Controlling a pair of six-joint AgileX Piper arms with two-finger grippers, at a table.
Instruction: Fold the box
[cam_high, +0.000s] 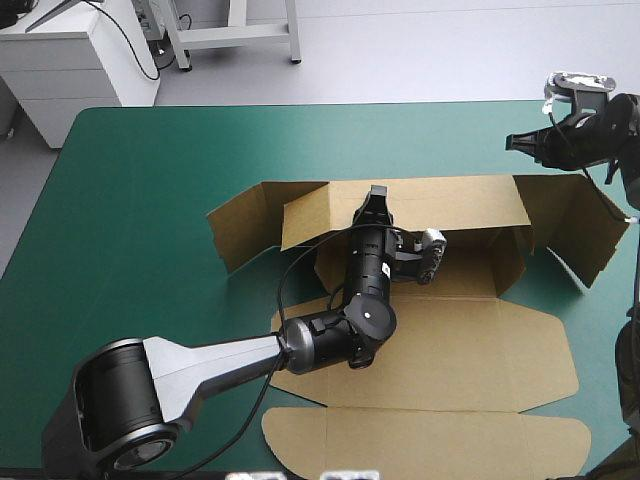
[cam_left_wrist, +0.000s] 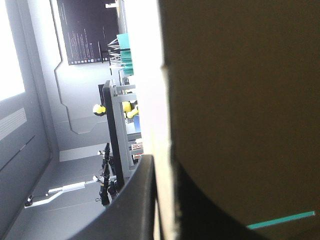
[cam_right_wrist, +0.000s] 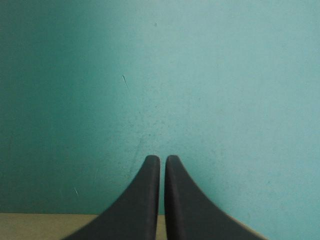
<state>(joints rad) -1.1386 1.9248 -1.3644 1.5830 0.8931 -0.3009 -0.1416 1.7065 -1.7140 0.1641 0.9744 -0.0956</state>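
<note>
The brown box (cam_high: 470, 350) lies as a cut sheet across the middle of the table, its long back wall (cam_high: 450, 205) raised upright. My left gripper (cam_high: 376, 196) reaches from inside the box to the top edge of that wall. In the left wrist view the board (cam_left_wrist: 240, 100) stands edge-on between my black fingers (cam_left_wrist: 135, 200), which are all but shut on it. My right gripper (cam_high: 516, 142) hangs shut and empty above the table just beyond the wall's right end. Seen from its wrist, the right gripper (cam_right_wrist: 162, 159) points at bare teal-green cover (cam_right_wrist: 200, 75).
A side flap (cam_high: 238, 232) stands up at the box's left end and another (cam_high: 580, 235) at its right end. The lid panel and its rounded front flap (cam_high: 430, 440) lie flat toward the near edge. Teal-green cover (cam_high: 130, 200) shows left of the box.
</note>
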